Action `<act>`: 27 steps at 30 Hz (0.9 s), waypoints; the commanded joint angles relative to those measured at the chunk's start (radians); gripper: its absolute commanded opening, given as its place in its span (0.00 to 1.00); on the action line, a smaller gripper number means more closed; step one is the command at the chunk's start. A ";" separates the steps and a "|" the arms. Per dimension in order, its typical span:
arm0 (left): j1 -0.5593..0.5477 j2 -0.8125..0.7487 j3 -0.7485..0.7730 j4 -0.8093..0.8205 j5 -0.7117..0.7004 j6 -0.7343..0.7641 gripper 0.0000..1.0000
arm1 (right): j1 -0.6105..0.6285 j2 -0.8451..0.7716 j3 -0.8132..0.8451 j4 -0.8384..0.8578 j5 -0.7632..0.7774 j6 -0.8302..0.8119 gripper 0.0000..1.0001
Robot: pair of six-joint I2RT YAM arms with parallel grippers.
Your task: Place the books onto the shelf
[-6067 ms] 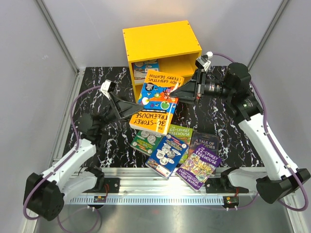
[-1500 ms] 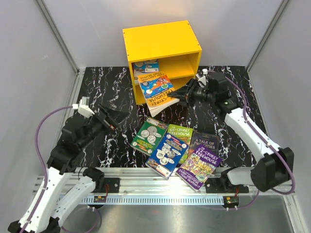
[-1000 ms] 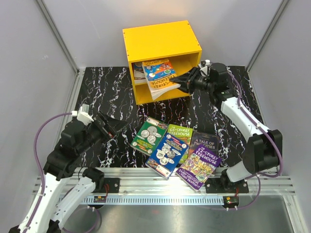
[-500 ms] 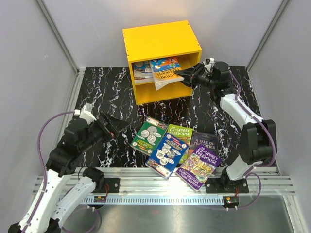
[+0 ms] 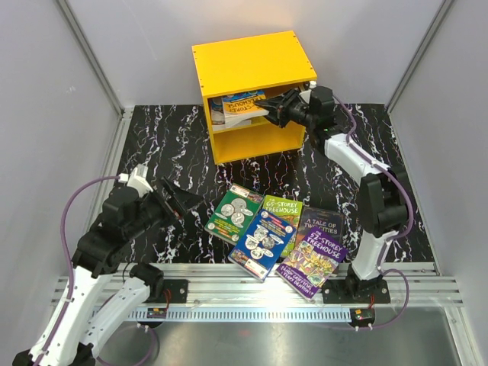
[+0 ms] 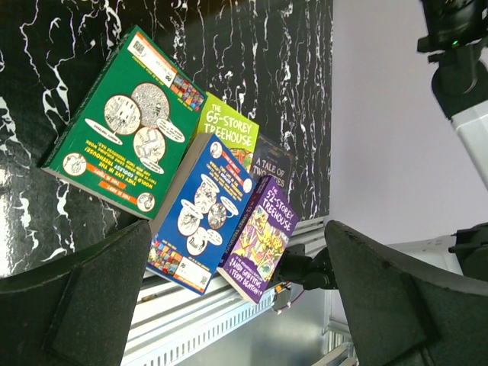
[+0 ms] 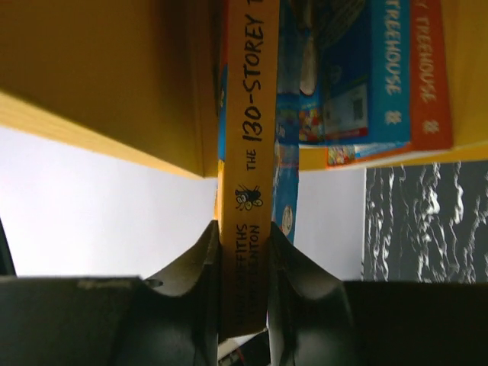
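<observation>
**Left of frame.** The left gripper [image 5: 185, 200] hangs above the marbled table [image 5: 152, 137] with its jaws spread wide and nothing between them. It is well apart from the shelf.

**Lower centre.** Five books lie overlapping on the table, not yet shelved: a green book [image 5: 232, 215], a blue book [image 5: 262, 238], the lime "65-Storey" book [image 5: 285, 210], the dark book [image 5: 323, 219] and the purple book [image 5: 316, 256].

**Upper centre.** The yellow shelf [image 5: 252, 61] holds two other books at the left of its upper compartment. The orange "130-Storey" book [image 7: 242, 145] is partly inside that compartment, and its near end projects past the front.

**Right of centre.** The right gripper [image 7: 244, 236] has its jaws closed on that book's spine end, at the shelf mouth.

**Risks, as judged.**
- If released now, the projecting book may tip forward off the dividing board.
- If pushed deeper at an angle, it may jam against the top panel or shove its neighbours.
- The fingers may strike the shelf's right wall and shift the unit.
</observation>
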 commanded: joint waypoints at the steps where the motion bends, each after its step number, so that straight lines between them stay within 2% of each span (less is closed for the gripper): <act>1: 0.004 -0.011 0.025 -0.012 0.030 0.025 0.98 | 0.045 0.030 0.106 0.058 0.068 -0.046 0.00; 12: 0.003 -0.073 -0.011 -0.059 0.030 0.031 0.99 | 0.124 0.226 0.353 -0.141 0.136 -0.161 0.02; 14: 0.004 -0.076 -0.020 -0.061 0.037 0.033 0.99 | 0.124 0.250 0.386 -0.169 0.136 -0.178 0.12; 15: 0.004 -0.077 -0.021 -0.061 0.038 0.033 0.99 | 0.125 0.266 0.393 -0.196 0.139 -0.196 0.26; 18: 0.004 -0.079 -0.032 -0.064 0.041 0.045 0.99 | 0.128 0.282 0.406 -0.253 0.148 -0.235 0.40; 24: 0.004 -0.047 -0.023 -0.058 0.046 0.070 0.99 | 0.131 0.245 0.303 -0.246 0.158 -0.250 0.48; 26: 0.003 -0.025 -0.020 -0.050 0.052 0.077 0.99 | 0.131 0.236 0.278 -0.247 0.156 -0.253 0.72; 27: 0.003 -0.019 -0.015 -0.048 0.053 0.084 0.99 | 0.131 0.234 0.275 -0.253 0.151 -0.259 0.87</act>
